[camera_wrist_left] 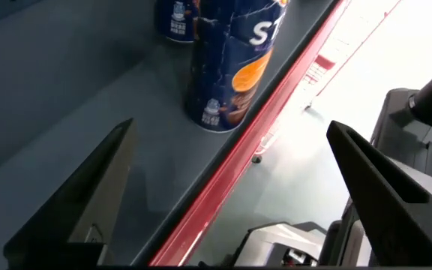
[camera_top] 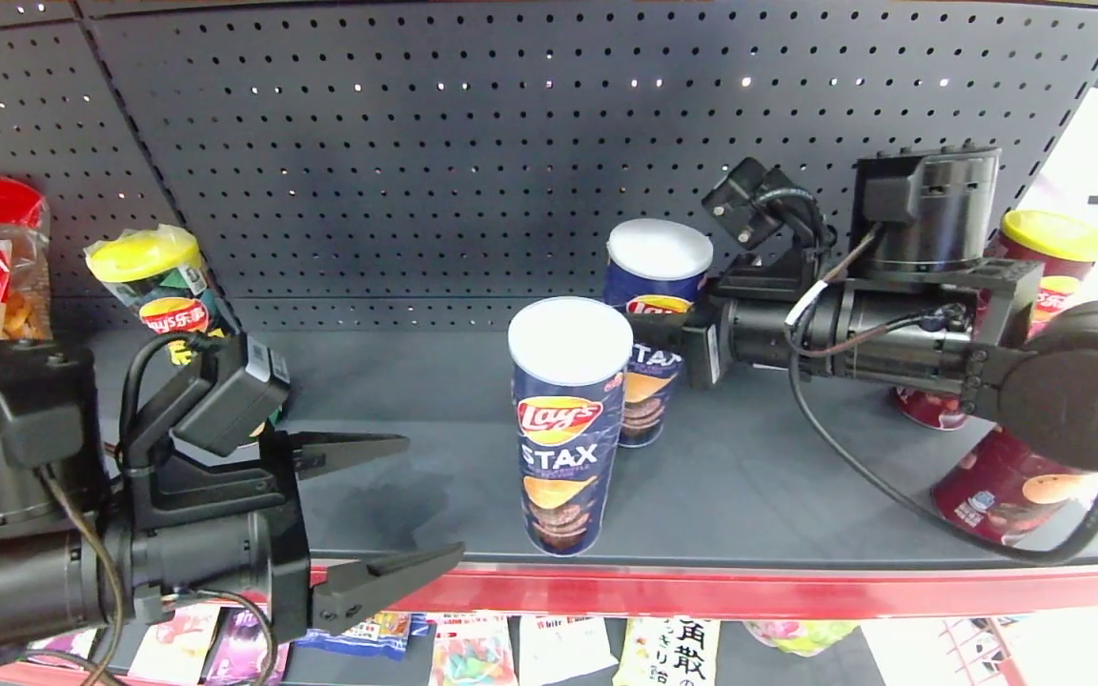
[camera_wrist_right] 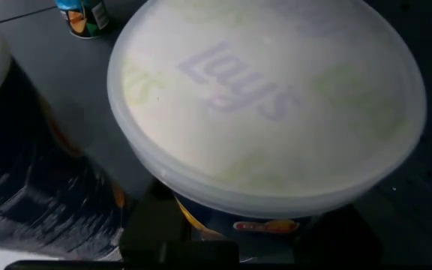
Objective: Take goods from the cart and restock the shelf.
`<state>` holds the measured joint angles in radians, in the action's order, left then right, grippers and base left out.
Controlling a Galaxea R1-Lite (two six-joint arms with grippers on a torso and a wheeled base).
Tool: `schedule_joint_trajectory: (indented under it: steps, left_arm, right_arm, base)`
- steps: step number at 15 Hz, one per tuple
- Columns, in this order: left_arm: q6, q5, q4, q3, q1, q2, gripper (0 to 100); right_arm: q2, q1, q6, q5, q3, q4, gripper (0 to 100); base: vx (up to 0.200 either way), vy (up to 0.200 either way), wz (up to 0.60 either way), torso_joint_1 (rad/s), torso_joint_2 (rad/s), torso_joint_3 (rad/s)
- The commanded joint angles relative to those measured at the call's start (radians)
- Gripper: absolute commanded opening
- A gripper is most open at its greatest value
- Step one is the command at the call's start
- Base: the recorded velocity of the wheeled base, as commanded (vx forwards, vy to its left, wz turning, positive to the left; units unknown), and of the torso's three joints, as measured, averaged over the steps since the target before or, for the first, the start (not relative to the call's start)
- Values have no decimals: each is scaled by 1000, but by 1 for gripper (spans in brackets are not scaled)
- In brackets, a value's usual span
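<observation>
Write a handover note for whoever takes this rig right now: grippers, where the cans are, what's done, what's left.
Left gripper: open, empty, at the front edge of the shelf.
Right gripper: at the rear blue can, about mid-height; grip unclear.
Cans: the front blue can stands upright near the shelf edge, the rear blue can upright just behind it.
Done: two blue cans are on the shelf.
Left: probably free the right gripper from the rear blue can and back it out, then continue restocking.
</observation>
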<state>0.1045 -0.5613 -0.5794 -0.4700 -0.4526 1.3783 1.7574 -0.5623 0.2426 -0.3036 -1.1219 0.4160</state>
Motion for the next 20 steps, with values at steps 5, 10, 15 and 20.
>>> schedule_joint_trajectory:
  steps: [5,10,15,20]
  left_arm:
    - [-6,1,-2,22,66,-48,100]
    - [-6,8,-2,57,68,-73,100]
    - [-6,8,0,57,68,-73,100]
    - [-6,9,1,63,68,-67,100]
  right_arm:
    - [96,-2,1,0,-96,0,0]
    - [111,-2,1,-2,-118,-8,0]
    - [122,-5,0,-2,-130,-9,0]
    - [114,-7,-2,-12,-102,-8,100]
  base:
    - [0,0,0,0,0,0]
    - [0,0,0,0,0,0]
    - [0,0,0,0,0,0]
    - [0,0,0,0,0,0]
